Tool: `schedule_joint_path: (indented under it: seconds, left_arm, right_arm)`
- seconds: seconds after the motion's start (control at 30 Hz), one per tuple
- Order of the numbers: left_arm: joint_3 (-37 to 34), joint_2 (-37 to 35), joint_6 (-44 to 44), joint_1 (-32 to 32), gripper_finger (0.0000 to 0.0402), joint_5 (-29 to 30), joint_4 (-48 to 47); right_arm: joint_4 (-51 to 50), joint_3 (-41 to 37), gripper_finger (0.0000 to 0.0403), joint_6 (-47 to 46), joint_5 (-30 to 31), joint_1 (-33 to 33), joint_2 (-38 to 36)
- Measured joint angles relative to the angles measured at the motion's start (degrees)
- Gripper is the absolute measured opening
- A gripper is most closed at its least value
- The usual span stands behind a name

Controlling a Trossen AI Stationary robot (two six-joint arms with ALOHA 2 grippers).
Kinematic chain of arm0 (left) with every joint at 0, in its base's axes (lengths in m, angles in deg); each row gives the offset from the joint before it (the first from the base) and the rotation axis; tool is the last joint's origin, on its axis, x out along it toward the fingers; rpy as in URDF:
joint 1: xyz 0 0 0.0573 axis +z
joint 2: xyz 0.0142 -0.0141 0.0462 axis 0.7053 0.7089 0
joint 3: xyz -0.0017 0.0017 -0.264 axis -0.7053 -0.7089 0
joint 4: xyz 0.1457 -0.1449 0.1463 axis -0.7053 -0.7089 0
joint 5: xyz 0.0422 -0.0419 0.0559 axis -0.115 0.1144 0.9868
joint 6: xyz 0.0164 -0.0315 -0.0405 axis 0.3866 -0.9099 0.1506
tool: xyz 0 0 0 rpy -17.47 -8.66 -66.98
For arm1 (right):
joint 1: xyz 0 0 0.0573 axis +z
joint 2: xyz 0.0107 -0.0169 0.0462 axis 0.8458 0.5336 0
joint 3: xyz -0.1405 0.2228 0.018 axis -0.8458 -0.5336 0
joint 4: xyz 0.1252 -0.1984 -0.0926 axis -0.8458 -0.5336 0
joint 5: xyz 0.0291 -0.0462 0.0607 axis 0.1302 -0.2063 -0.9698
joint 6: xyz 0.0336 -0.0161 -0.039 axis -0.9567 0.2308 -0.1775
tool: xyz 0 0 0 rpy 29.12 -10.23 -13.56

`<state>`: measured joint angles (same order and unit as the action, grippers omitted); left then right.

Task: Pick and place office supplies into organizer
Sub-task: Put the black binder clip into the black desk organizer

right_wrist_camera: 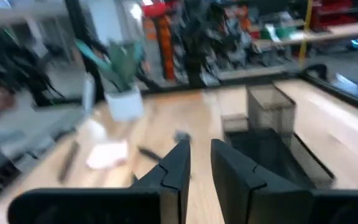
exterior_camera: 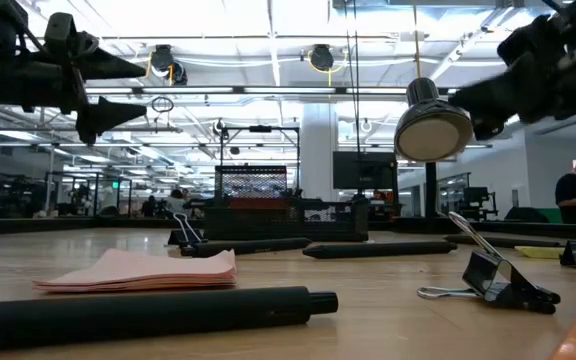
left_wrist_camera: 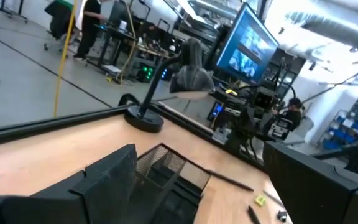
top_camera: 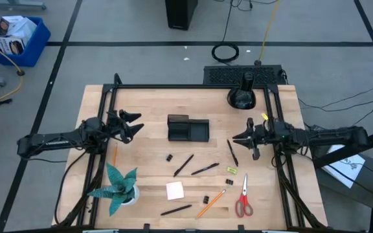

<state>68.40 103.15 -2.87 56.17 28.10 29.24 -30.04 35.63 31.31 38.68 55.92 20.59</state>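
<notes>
We are holding the right hand (top_camera: 243,138) above the bench (top_camera: 147,103), fingers nearly together and gripping nothing, just right of the organizer (top_camera: 188,128). We are keeping the left hand (top_camera: 133,123) spread wide and empty, left of the organizer. Black pens (top_camera: 184,164), binder clips (top_camera: 169,157), a pink sticky-note pad (top_camera: 175,190), orange pencils (top_camera: 210,202) and red-handled scissors (top_camera: 243,197) are lying loose nearer the front edge, beside a teal plant (top_camera: 117,186).
</notes>
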Motion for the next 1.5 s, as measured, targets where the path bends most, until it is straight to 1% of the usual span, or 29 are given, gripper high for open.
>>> schedule_joint_path:
  seconds: [0.17,0.27,0.37,0.53,0.63,0.67,0.73,0.8,0.87,0.97,1.1,1.2,1.27,1.37,1.43,1.5]
  left_arm:
    - [0.00,2.20,0.44,0.01,0.0351,-0.25,-0.73]
    - [0.00,3.46,0.40,0.02,0.0351,-0.22,-0.66]
    - [0.00,4.38,0.34,0.02,0.0351,-0.22,-0.41]
    - [0.00,4.81,-0.07,0.01,0.0351,-0.24,-0.30]
    - [0.00,4.81,-0.11,0.01,0.0351,-0.24,-0.31]
    - [0.00,4.81,-0.13,0.00,0.0351,-0.24,-0.31]
    - [0.00,4.81,-0.34,0.02,0.0351,-0.24,-0.33]
    - [0.00,4.81,-0.41,0.02,0.0351,-0.31,-0.46]
    - [0.00,4.81,-0.29,0.02,0.0351,-0.68,-0.77]
    - [0.00,4.81,-0.35,0.01,0.0351,-0.70,-1.91]
    - [0.00,4.81,-0.39,0.02,0.0351,-0.70,-2.49]
    - [0.00,4.81,-0.39,0.01,0.0351,-0.72,-2.64]
    - [0.00,4.81,-0.43,0.00,0.0351,-0.71,-2.62]
    - [0.00,4.81,-0.46,0.02,0.0351,-0.74,-2.62]
    - [0.00,4.81,-0.48,0.00,0.0351,-0.81,-2.62]
    - [0.00,4.81,-0.43,0.00,0.0351,-1.19,-2.76]
  right_arm:
    - [1.31,3.06,0.0059,-0.52,10.97,9.63,6.60]
    - [1.93,5.48,0.0059,0.24,17.62,16.18,11.91]
    - [3.74,9.28,0.0059,1.82,23.59,22.12,17.39]
    - [3.51,17.18,0.0059,4.89,31.12,30.05,26.69]
    - [-4.21,21.94,0.0059,3.73,38.33,34.18,31.67]
    - [-8.19,23.38,0.0059,1.56,40.71,35.36,33.14]
    - [-14.22,26.11,0.0059,-4.22,43.52,37.43,35.85]
    - [-16.55,28.27,0.0059,-9.18,43.79,39.24,38.81]
    - [-16.80,29.98,0.0059,-11.67,43.78,41.05,42.45]
    - [-16.30,33.86,0.0059,-11.78,43.81,42.80,48.00]
    - [-16.74,39.36,0.0060,-11.85,43.19,43.27,54.44]
    - [-21.32,44.47,0.0071,-14.92,40.89,43.44,58.41]
    - [-28.86,47.52,0.0089,-19.64,40.27,43.99,60.90]
    - [-39.34,50.45,0.0125,-29.24,37.09,44.77,64.69]
    - [-44.05,51.62,0.0147,-37.61,35.26,45.34,66.21]
    - [-45.94,52.49,0.0160,-43.57,32.87,45.82,67.55]
